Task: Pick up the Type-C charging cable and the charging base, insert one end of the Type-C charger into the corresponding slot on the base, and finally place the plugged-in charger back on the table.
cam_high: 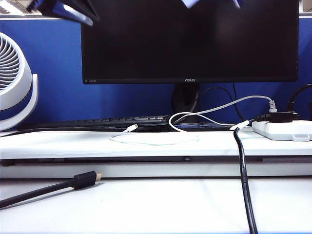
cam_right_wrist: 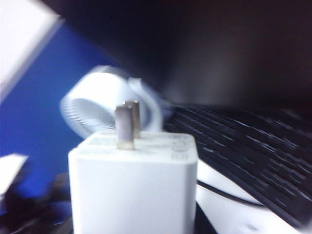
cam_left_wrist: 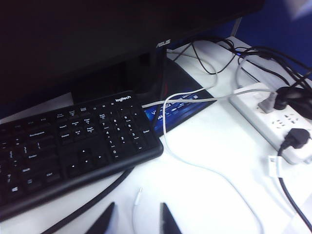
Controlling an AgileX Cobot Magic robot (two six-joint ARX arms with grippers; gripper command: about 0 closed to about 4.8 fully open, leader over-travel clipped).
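The right gripper (cam_right_wrist: pixel 132 231) is carrying the charging base (cam_right_wrist: pixel 132 183), a white block with two metal prongs filling the right wrist view; the fingers themselves are hidden behind it, so the grip is judged from how the block is sitting close and steady before the camera while the background is blurring. The left gripper (cam_left_wrist: pixel 137 222) is hovering with its jaws parted and empty, the two dark fingertips (cam_left_wrist: pixel 108 220) straddling the near plug of the Type-C charging cable (cam_left_wrist: pixel 138 197), which is lying on the table (cam_left_wrist: pixel 204 195) just ahead of them beside the keyboard (cam_left_wrist: pixel 73 146). The step in hand appears to be picking up the cable. The next move is calling for a descent onto the slim plug and a pinch near its end, leaving the tip exposed for insertion into the base.
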